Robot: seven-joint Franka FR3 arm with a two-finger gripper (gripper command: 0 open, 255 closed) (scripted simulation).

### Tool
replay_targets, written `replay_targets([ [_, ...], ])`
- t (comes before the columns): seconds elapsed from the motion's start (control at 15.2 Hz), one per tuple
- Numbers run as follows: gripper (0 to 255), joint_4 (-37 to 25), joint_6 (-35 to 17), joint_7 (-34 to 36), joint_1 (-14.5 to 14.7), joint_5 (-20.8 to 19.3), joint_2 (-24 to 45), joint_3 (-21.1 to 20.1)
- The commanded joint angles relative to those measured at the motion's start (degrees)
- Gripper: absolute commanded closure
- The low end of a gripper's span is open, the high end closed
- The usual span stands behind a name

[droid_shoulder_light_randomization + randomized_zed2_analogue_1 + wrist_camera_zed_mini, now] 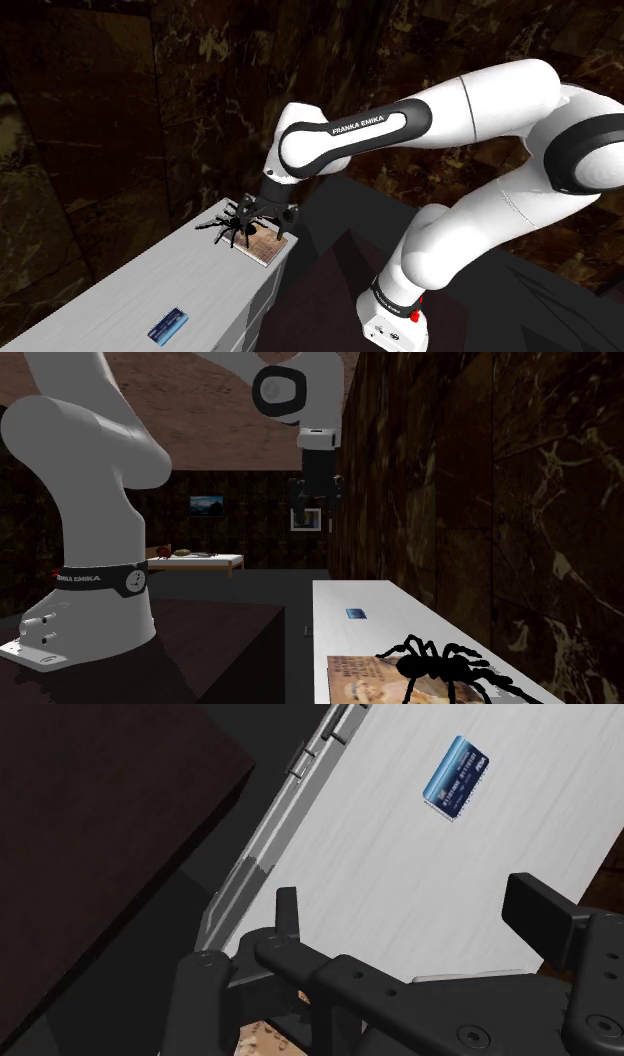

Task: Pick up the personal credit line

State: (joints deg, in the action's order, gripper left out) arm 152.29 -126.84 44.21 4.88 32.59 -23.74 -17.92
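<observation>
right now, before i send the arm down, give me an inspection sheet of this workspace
surface: long white counter top, flat and level.
job's things: small blue credit card, lying flat and alone toward the counter's end far from the arm, untouched.
clutter: black toy spider standing at the end nearest the arm, next to a brown printed book lying flat by the counter's edge.
tool: black two-finger tool, fingers apart, holding nothing, in the air above the book end of the counter.
cables: nothing seen.
surroundings: dark marbled walls; far back in the second exterior view, a low bed and a framed picture.
</observation>
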Motion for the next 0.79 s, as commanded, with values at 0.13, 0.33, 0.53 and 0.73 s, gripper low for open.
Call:
replay_targets([
  [0.13,0,-1.52,-7.48,4.02,1.33,4.94,8.77,-2.98],
  [0.33,0,-3.61,-13.05,6.58,2.44,8.34,16.05,-4.92],
  [0.53,0,-6.5,-18.32,8.84,3.6,11.41,23.64,-6.44],
  [0.73,0,-10.14,-23.12,10.83,4.86,14.13,31.35,-7.54],
])
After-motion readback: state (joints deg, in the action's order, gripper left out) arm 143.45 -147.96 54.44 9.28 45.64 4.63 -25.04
